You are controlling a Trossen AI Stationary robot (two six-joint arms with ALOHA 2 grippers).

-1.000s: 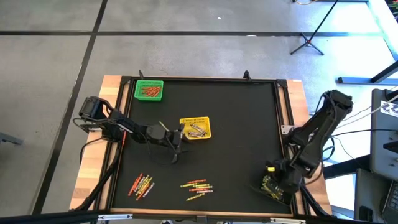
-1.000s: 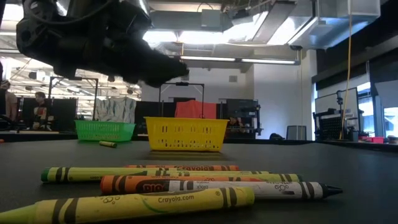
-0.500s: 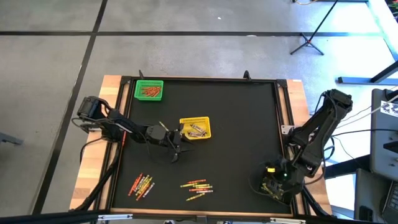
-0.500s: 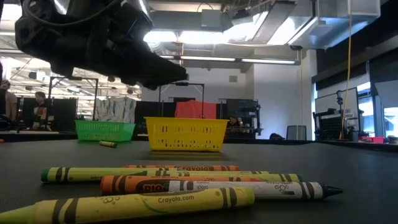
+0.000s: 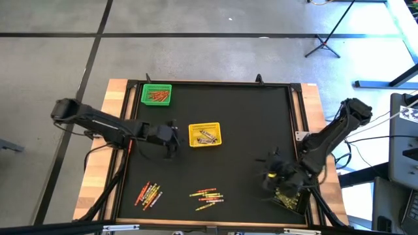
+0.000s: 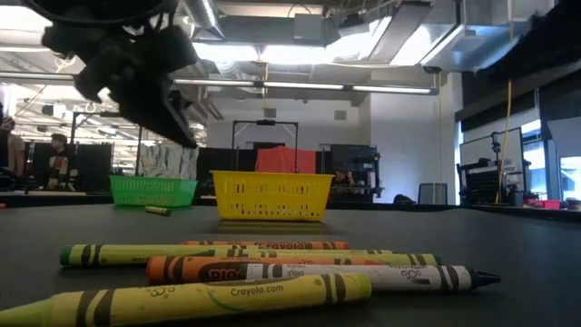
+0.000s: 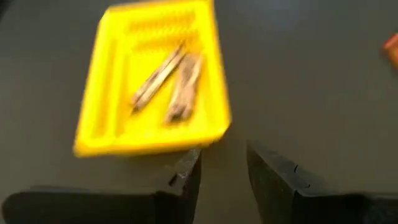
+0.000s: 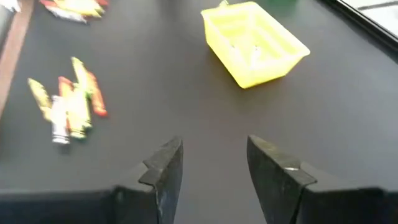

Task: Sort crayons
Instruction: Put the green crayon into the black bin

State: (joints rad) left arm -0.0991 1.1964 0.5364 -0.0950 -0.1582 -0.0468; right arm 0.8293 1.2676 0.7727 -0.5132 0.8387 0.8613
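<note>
From above, the crayons [image 5: 206, 198] sit in two loose clusters near the front edge of the black mat [image 5: 248, 130], well apart from both grippers. The left gripper [image 5: 171, 140] hangs just beside the yellow basket [image 5: 205, 134], which has a few pale sticks in it. The right gripper [image 5: 269, 176] is over by the front right corner next to a dark mesh basket [image 5: 287, 199]. The green basket [image 5: 157, 94] at the back holds reddish-orange ones.

Low view: paper-wrapped, waxy, round crayons [image 6: 300, 271] lie right up front in yellow, green and orange; both baskets are perforated plastic.

Left wrist: fingers [image 7: 186, 180] parted a bit, nothing between them, yellow basket [image 7: 149, 81] just ahead.

Right wrist: fingers [image 8: 165, 171] apart and empty, a crayon bunch [image 8: 68, 102] off to one side.
</note>
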